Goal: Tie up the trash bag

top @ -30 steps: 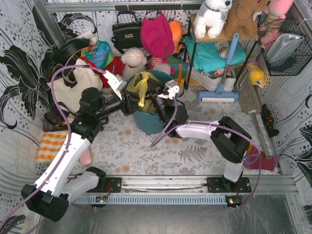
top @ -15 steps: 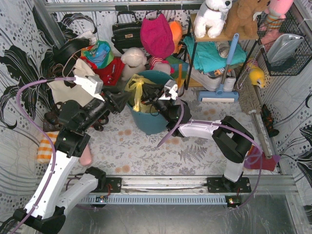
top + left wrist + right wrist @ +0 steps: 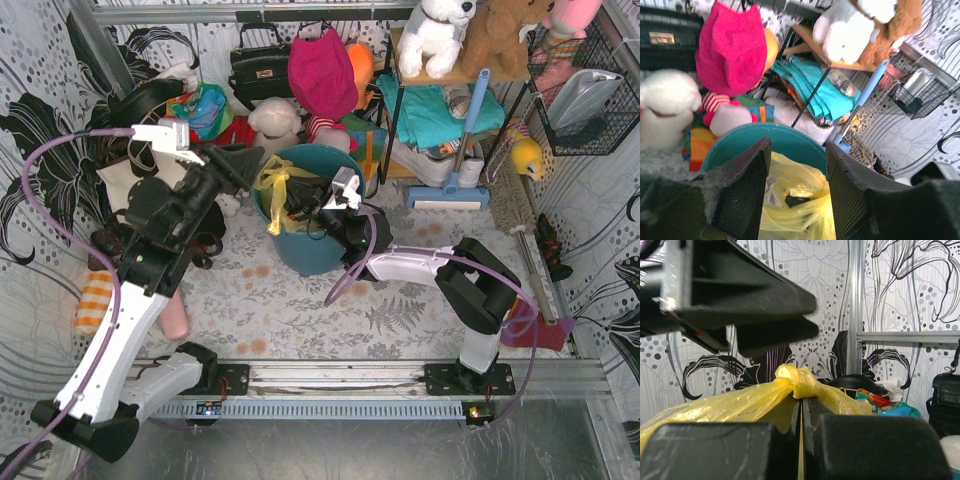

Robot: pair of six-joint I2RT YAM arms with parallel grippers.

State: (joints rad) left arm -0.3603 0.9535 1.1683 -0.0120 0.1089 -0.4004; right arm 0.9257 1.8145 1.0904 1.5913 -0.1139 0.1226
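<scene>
Toward the far edge of the counter, about midway along it, the bag [image 3: 277,188] sits in a teal bin [image 3: 305,252], its yellow plastic gathered above the rim. Over the past second the left gripper [image 3: 245,162] has backed off from the bag and swung up toward the far-left corner. It now hangs just beside the bin's left rim, jaws spread wide and holding nothing. The right gripper [image 3: 303,205] has shifted and turned a little but remains at the bag from the right side, jaws pressed together on a fold of the plastic. That reads as one gripper keeping the neck taut while the other resets, so the tie looks partly made but not proven tight. The overhead view lays out both arms yet hides the pinch under the right wrist. The right wrist camera supplies it: yellow film runs between the closed fingers [image 3: 715,450], with a twisted bunch [image 3: 796,376] standing just above them, possibly a first knot. The left wrist camera, looking down between its own parted fingers, shows loose plastic lying slack inside the bin, none of it gripped.
</scene>
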